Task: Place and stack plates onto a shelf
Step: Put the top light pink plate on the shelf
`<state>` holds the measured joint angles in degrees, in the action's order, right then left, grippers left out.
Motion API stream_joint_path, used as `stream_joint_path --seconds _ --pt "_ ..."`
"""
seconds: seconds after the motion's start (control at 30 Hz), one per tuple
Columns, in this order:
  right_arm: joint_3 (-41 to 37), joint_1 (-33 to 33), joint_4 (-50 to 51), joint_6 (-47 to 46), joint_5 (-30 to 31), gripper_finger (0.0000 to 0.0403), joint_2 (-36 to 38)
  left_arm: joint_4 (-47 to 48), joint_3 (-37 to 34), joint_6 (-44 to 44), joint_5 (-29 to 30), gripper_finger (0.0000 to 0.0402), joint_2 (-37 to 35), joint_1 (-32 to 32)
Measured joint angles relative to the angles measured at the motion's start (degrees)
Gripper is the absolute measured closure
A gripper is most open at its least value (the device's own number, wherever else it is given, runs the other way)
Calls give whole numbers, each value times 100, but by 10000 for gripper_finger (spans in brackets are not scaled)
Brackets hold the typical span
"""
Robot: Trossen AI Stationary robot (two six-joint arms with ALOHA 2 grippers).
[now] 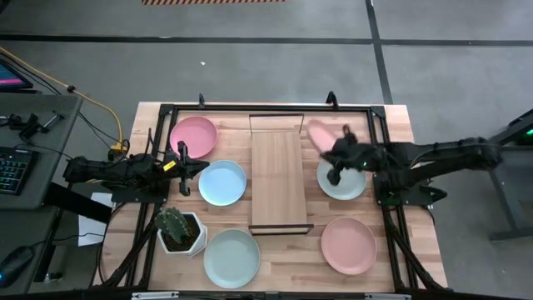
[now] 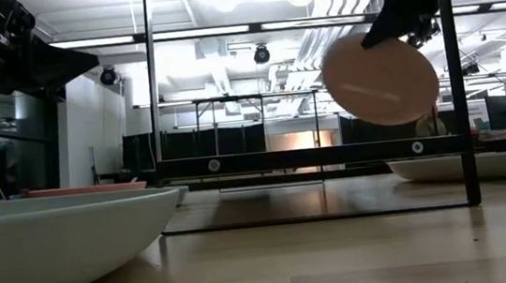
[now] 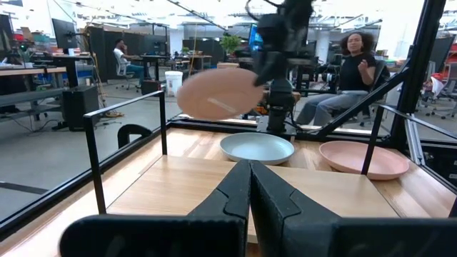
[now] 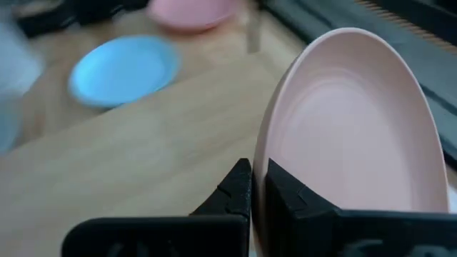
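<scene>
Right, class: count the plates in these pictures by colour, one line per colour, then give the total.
Pink plates: 3, one on the table, one at the near right, one held up by the right gripper
Light blue plates: 1
Pale mint green plates: 2
Total: 6

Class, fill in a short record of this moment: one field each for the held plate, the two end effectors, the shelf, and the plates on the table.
held plate: pink plate, tilted, lifted off the table
right end effector: shut on the pink plate's rim, right of the shelf
left end effector: shut, empty, left of the shelf
shelf: no plates on it
plates on table: pink, blue, two mint, pink
</scene>
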<state>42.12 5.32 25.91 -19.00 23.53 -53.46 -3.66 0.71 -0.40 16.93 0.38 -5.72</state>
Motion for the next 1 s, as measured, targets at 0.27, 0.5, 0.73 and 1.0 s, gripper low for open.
stream_joint_path --seconds 0.27,0.5,0.73,1.0 --pt "632 1104 -535 209 200 403 -1581 0 -2 2 0 401 0 2" --pt "1285 980 -839 1039 827 403 -2907 0 0 2 0 401 0 0" --pt "1500 404 -1276 1615 354 403 -3622 0 0 2 0 401 -1 1" --pt "1502 -112 -1786 2118 -326 403 -3946 0 0 1 0 401 -2 1"
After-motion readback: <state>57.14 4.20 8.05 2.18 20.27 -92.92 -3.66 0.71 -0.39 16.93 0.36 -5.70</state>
